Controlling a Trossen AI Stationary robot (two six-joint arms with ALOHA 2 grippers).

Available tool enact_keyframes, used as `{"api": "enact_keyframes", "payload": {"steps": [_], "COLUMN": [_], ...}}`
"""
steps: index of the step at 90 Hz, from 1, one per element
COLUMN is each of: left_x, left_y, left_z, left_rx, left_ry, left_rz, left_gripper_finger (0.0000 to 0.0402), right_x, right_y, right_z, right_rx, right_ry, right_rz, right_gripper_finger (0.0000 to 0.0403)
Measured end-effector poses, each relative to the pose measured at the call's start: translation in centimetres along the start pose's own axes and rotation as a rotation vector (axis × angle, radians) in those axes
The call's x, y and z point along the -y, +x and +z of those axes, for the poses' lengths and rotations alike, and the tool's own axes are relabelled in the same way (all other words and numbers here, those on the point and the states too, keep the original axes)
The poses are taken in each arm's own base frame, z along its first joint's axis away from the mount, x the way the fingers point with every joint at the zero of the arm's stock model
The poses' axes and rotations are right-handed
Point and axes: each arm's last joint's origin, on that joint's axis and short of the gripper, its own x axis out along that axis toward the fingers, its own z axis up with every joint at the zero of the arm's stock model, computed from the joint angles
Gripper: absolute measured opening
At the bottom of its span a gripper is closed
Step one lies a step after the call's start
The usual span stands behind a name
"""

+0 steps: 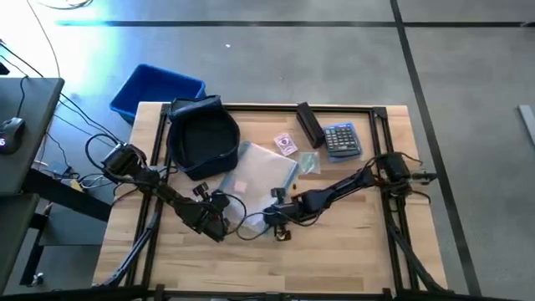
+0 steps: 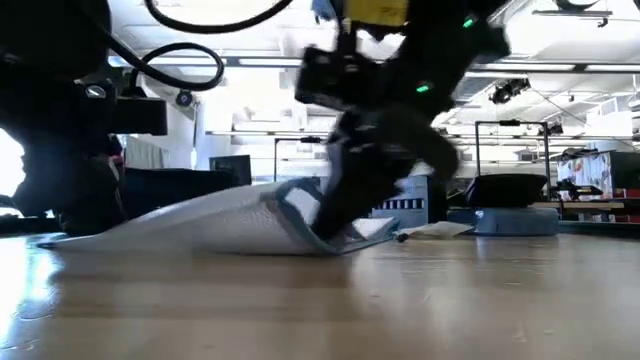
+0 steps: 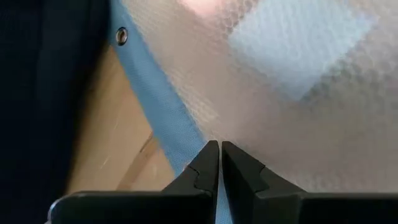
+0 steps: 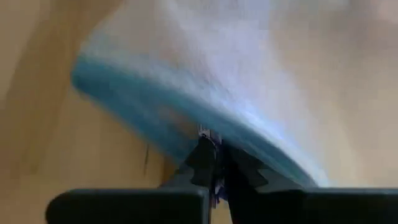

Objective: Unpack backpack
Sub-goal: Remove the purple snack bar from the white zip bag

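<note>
**Both grippers on the pouch's blue edge**

While the soft dark navy fabric backpack [image 1: 201, 138] sits open-mouthed at the table's far left, just beside the bright blue rigid plastic bin [image 1: 155, 88], I have both arms down on the clear plastic pouch with the blue fabric trim [image 1: 263, 171], which lies touching the backpack's near side. My left gripper [image 3: 219, 163] has its fingers pressed together at the trim; whether fabric sits between them I cannot tell. My right gripper [image 4: 211, 160] is pinched onto the trim near its zipper pull (the low view shows that corner lifted off the wood). To do this well, I judge both holds should stay on the trim and travel together, slowly.
</note>
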Motion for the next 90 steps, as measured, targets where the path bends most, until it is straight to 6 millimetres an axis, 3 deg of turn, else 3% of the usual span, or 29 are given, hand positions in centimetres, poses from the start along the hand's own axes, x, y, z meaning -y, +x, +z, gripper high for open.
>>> {"api": "enact_keyframes", "payload": {"steps": [13,32,41,49,64,75,84,90], "left_x": [0.0,0.0,-0.1,-0.1,0.0,0.0,0.1,0.2], "left_y": [0.0,0.0,0.0,0.0,0.0,0.0,0.0,0.0], "left_z": [0.0,0.0,0.1,0.2,0.3,0.3,0.4,0.5], "left_rx": [0.002,0.013,0.036,0.065,0.078,0.081,0.099,0.116], "left_ry": [0.001,0.0,-0.006,-0.02,-0.028,-0.031,-0.035,-0.043], "left_rz": [0.002,0.008,0.019,0.029,0.025,0.022,0.025,0.024], "left_gripper_finger": [0.0,0.0,0.0,0.0,0.0,0.0,0.0,0.0], "right_x": [-0.8,-3.1,-3.8,-3.8,-2.2,0.0,2.2,3.7], "right_y": [-2.2,-5.1,-6.8,-8.9,-13.2,-15.9,-16.7,-16.2], "right_z": [-0.9,-3.7,-4.9,-5.1,-4.5,-4.3,-4.2,-4.2], "right_rx": [-0.11,-0.388,-0.494,-0.471,-0.287,-0.154,-0.112,-0.118], "right_ry": [-0.021,-0.01,0.015,0.043,0.141,0.267,0.382,0.446], "right_rz": [0.027,0.009,-0.061,-0.184,-0.395,-0.577,-0.669,-0.696], "right_gripper_finger": [0.0003,0.0003,0.0002,0.0001,0.0,0.0,0.0,0.0]}}
